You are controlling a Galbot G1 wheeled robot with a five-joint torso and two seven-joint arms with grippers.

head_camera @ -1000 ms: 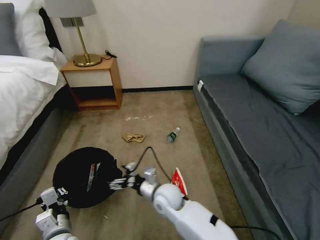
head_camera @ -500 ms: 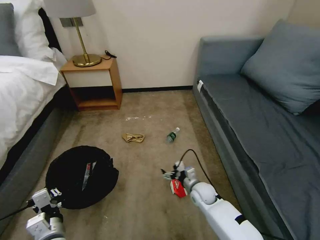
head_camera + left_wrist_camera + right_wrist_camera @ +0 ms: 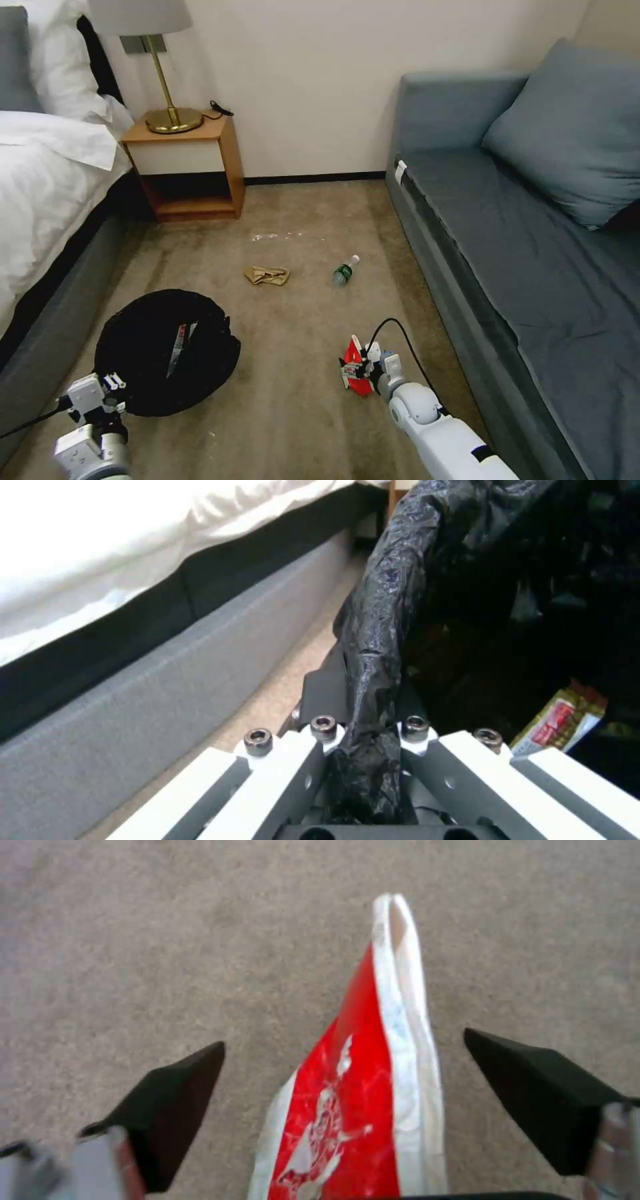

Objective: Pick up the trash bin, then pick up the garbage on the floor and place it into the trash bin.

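Note:
The trash bin [image 3: 157, 360], lined with a crinkly black bag, is at the lower left near the bed. My left gripper [image 3: 112, 385] is shut on its bag-covered rim [image 3: 373, 630]. A flat wrapper [image 3: 180, 339] lies inside the bin. The red-and-white packet [image 3: 353, 370] stands on edge on the carpet, and my right gripper [image 3: 357, 368] is open astride it. In the right wrist view the black fingertips [image 3: 170, 1100] flank the packet [image 3: 360, 1090] without touching it. The crumpled tan paper [image 3: 267, 275] and the small clear bottle [image 3: 345, 270] lie farther off on the floor.
A bed [image 3: 47, 187] runs along the left and a grey sofa [image 3: 520, 267] along the right. A wooden nightstand [image 3: 187, 163] with a brass lamp stands at the far wall. Open carpet lies between bin and packet.
My right arm swung from above the bin over to the right and came down around the red-and-white packet. The bin and left gripper shifted slightly.

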